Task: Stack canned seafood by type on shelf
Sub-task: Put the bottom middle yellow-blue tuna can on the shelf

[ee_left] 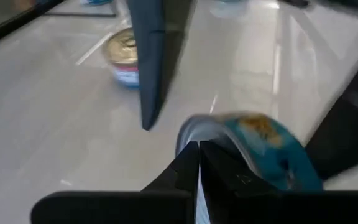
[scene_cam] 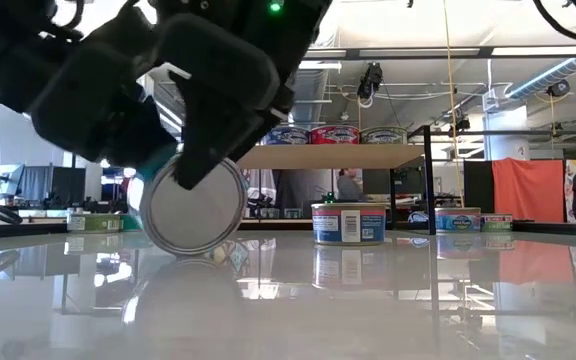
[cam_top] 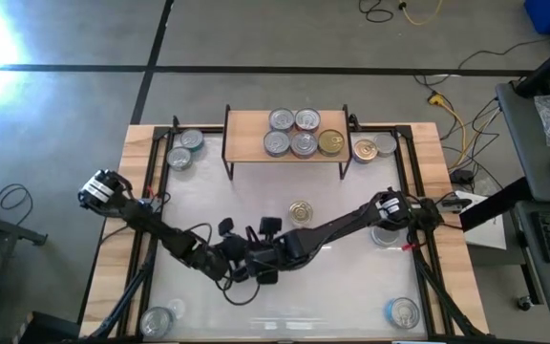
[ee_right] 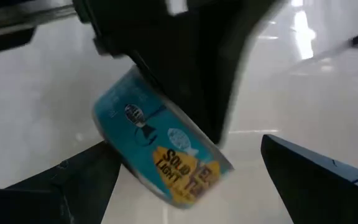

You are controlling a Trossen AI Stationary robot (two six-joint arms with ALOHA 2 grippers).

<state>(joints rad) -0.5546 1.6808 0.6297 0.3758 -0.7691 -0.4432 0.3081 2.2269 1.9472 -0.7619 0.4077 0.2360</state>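
Note:
A tin of canned seafood (scene_cam: 193,210) with a teal side (ee_right: 160,155) stands tipped up on the white tabletop, near the middle. Its silver end faces the near edge. My left gripper (ee_left: 199,155) is shut, with its tips at this tin. My right gripper (ee_right: 185,146) is open. Its fingers (ee_right: 86,180) stand on either side of the tin, and I cannot tell whether they touch it. Several tins (cam_top: 294,132) sit flat on the shelf (cam_top: 246,129) at the far edge, one of them gold-topped (cam_top: 330,143). Another gold-topped tin (cam_top: 301,211) rests on the table in front of the shelf. My left gripper has its shut fingertips against the tin's rim (ee_left: 190,134), where the silver end meets the teal side. The fingers slant down at it. The tin leans tilted, with its lower rim (scene_cam: 183,250) on the table.
Loose tins sit at the back left (cam_top: 184,148), the back right (cam_top: 375,148), the near left corner (cam_top: 158,320) and the near right corner (cam_top: 402,311). One more (cam_top: 385,234) is beside my right arm. Both arms cross the middle of the table.

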